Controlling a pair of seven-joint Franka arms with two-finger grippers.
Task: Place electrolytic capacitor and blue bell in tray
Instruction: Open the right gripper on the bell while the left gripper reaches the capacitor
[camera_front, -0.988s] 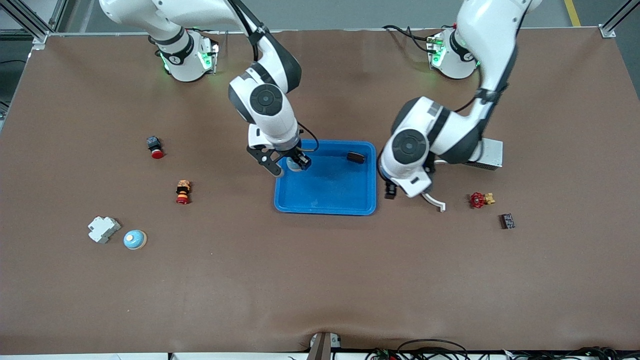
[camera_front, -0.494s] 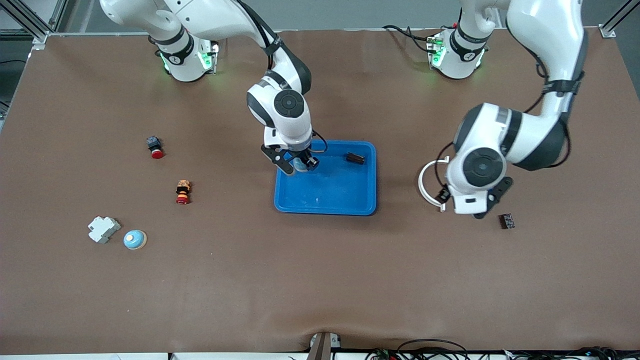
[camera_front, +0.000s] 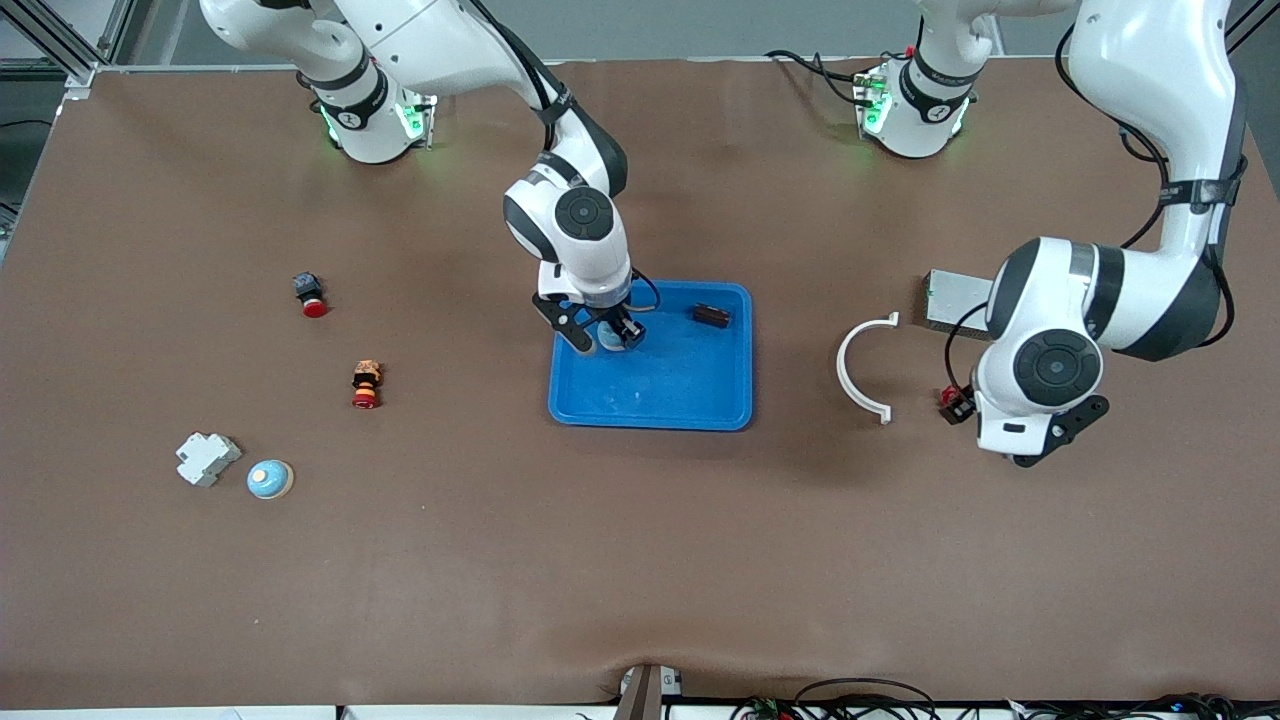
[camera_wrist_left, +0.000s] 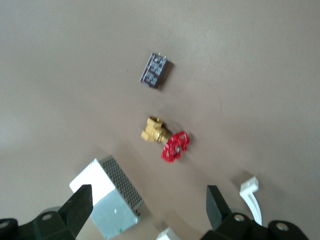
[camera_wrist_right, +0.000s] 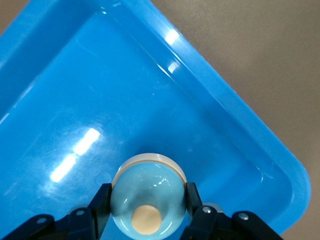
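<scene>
The blue tray (camera_front: 650, 415) (camera_wrist_right: 240, 115) lies mid-table. My right gripper (camera_front: 606, 336) (camera_wrist_right: 146, 198) is shut on a light blue bell (camera_wrist_right: 148, 197) (camera_front: 610, 340) with a tan button, low inside the tray's corner toward the right arm's base. Whether the bell touches the tray floor I cannot tell. A small black electrolytic capacitor (camera_front: 711, 316) lies in the tray's corner toward the left arm. My left gripper (camera_front: 1050, 440) (camera_wrist_left: 149, 200) hangs open and empty over the table at the left arm's end, above a red-handled brass valve (camera_wrist_left: 167, 140).
Near the left gripper are a grey metal box (camera_front: 950, 298) (camera_wrist_left: 112, 197), a white curved clip (camera_front: 860, 365) and a black chip (camera_wrist_left: 154, 70). Toward the right arm's end lie two red push buttons (camera_front: 310, 295) (camera_front: 366, 385), a white block (camera_front: 207, 458) and another blue bell (camera_front: 270, 480).
The left arm swung away from beside the tray toward its own end of the table, and is still moving over the valve. The right gripper carried the bell a little farther into the tray.
</scene>
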